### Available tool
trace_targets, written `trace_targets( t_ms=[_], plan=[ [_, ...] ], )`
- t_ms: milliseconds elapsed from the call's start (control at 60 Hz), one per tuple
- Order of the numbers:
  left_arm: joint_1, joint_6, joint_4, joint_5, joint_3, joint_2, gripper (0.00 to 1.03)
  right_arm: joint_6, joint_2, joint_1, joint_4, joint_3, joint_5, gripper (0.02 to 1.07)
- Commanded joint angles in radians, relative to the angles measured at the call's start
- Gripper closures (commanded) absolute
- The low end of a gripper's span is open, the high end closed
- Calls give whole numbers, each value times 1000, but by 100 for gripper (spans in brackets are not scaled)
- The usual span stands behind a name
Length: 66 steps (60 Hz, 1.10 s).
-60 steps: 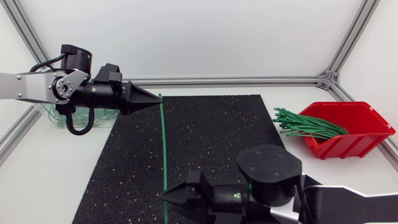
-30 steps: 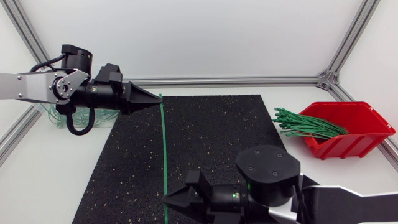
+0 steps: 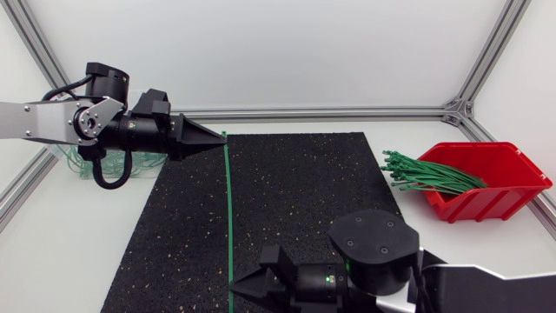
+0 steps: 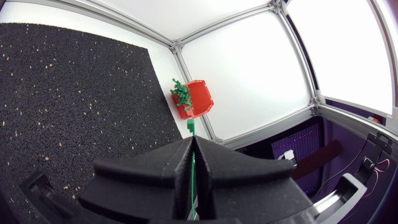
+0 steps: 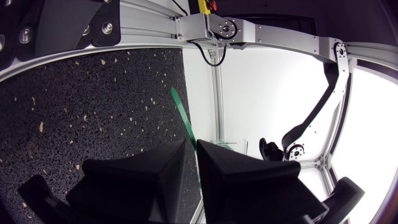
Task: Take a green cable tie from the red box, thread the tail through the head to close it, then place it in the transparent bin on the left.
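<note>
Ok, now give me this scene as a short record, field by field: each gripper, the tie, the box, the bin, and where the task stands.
left gripper: shut on the far end of the green cable tie
right gripper: shut on the near end of the same tie
tie state: straight, stretched between both grippers over the black mat, not looped
red box: at the right, holding a bundle of green ties
transparent bin: at the left, partly hidden by the left arm
task stage: tie taken out, not yet closed or binned

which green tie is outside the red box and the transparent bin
the lone cable tie stretched over the black mat from the left pincer; the others lie in the red box and the transparent bin
</note>
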Motion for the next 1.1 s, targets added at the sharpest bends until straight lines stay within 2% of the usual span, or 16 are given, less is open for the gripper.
trace_targets(
  t_ms=[0, 367, 400, 417, 783, 850, 1017, 1083],
  plan=[
    [-5, 19, -10, 18, 15, 14, 100, -24, 17, 12, 13, -23, 5, 92],
    [-15, 40, -31, 18, 4, 0, 100, -22, 42, 13, 53, -22, 19, 93],
    [-15, 45, -33, 18, 1, -1, 100, -22, 42, 15, 55, -22, 19, 101],
    [-14, 46, -34, 18, 1, -3, 100, -22, 42, 15, 56, -20, 19, 102],
    [-14, 49, -34, 18, -6, -15, 100, -24, 69, 19, 93, -22, 39, 102],
    [-14, 49, -34, 18, -6, -15, 100, -24, 68, 19, 95, -23, 41, 96],
    [-17, 49, -34, 18, -3, -15, 100, -25, 68, 21, 95, -26, 45, 94],
    [-15, 49, -34, 18, -3, -15, 100, -27, 66, 21, 95, -29, 45, 83]
  ],
)
